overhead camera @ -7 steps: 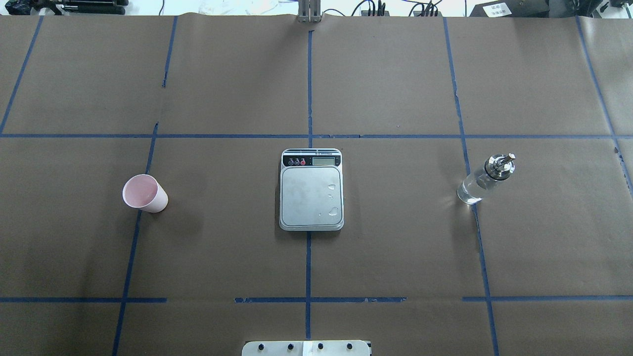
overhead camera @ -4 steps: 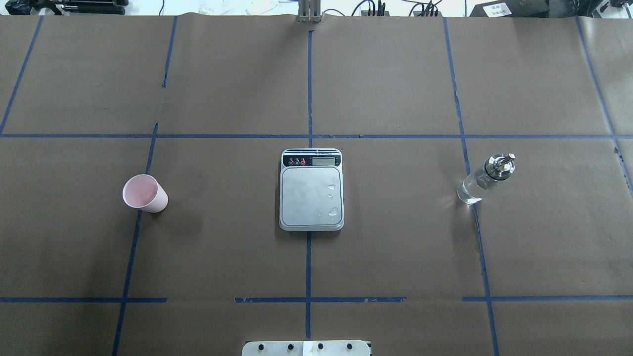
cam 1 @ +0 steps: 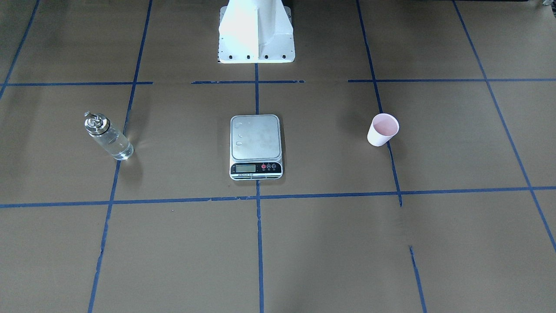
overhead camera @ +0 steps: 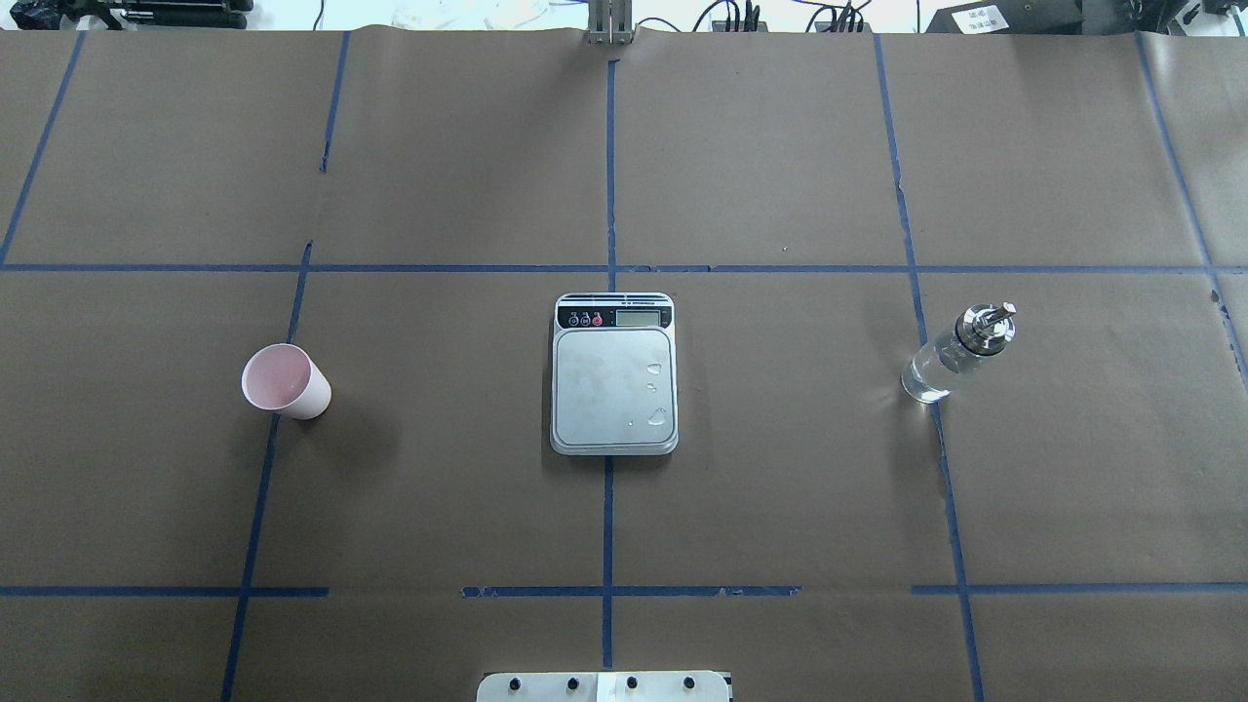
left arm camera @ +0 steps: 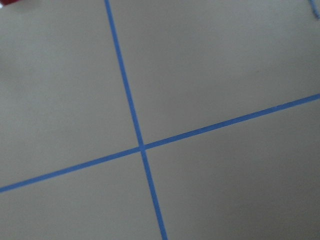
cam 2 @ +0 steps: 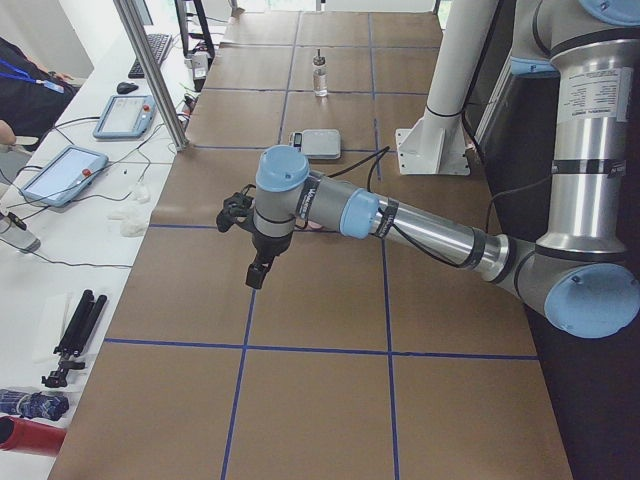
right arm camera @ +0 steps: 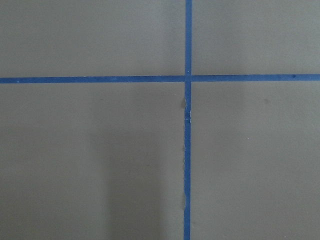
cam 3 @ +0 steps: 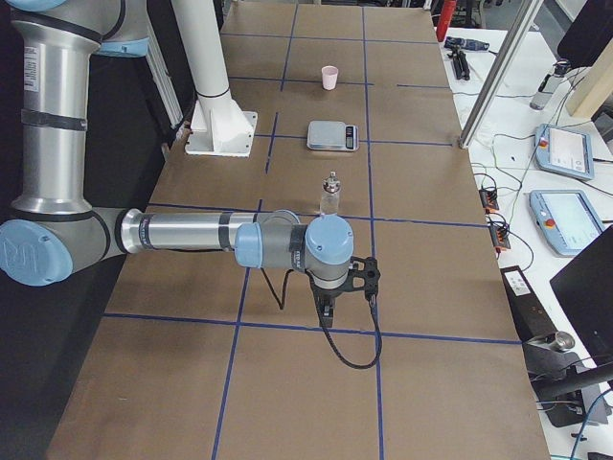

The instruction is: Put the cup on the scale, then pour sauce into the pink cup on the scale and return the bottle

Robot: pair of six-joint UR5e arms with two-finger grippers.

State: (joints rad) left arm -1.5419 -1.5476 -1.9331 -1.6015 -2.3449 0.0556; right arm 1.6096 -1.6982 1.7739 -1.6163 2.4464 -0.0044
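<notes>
The pink cup (overhead camera: pixel 286 381) stands upright on the table's left part. The scale (overhead camera: pixel 614 375) lies at the centre with a few clear droplets on its bare platform (cam 1: pixel 256 139). The glass bottle (overhead camera: pixel 957 353) with its silver pourer cap stands upright on the right, clear sauce inside (cam 1: pixel 114 144). My left gripper (cam 2: pixel 257 272) hangs over the table's left end, far from the cup; I cannot tell if it is open. My right gripper (cam 3: pixel 326 309) hangs near the bottle's end of the table (cam 3: pixel 330 195); I cannot tell its state.
Brown paper with a blue tape grid (overhead camera: pixel 609 268) covers the table. The white robot base (cam 1: pixel 256 34) stands at the near edge. Tablets (cam 2: pixel 60 172) and cables lie on the white bench past the far edge, beside a metal post (cam 2: pixel 150 70).
</notes>
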